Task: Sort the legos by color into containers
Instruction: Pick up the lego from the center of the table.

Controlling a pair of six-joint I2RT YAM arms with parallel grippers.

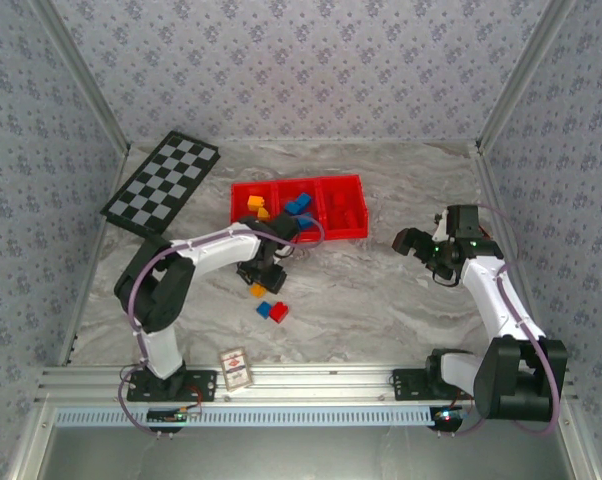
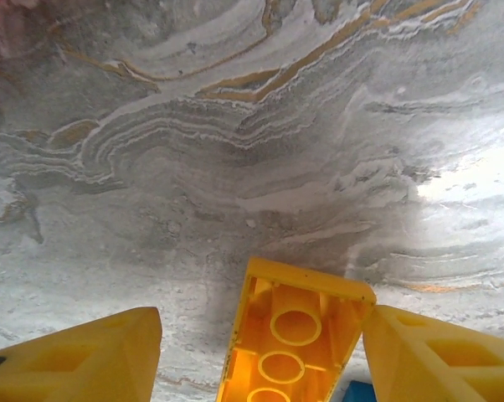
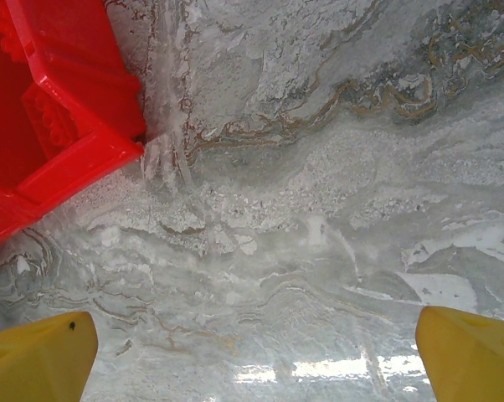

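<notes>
Straddling the orange-yellow lego [image 2: 298,343] lying hollow side showing on the tabletop [image 1: 381,300] near the red tray [image 1: 237,205], the left claw [image 2: 260,322] is standing partly open, not yet clenched, apparently lining up a grasp, while the right claw [image 3: 256,356] is hanging wide open aside, leaving room.

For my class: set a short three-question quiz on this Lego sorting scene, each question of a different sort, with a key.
1. True or false: the right gripper is shut.
2. What colour is the brick between the fingers of the left gripper? A red, B blue, C orange-yellow.
3. Fill in: ___ loose bricks lie on the table outside the red tray.
Key: 1 false; 2 C; 3 three.
</notes>
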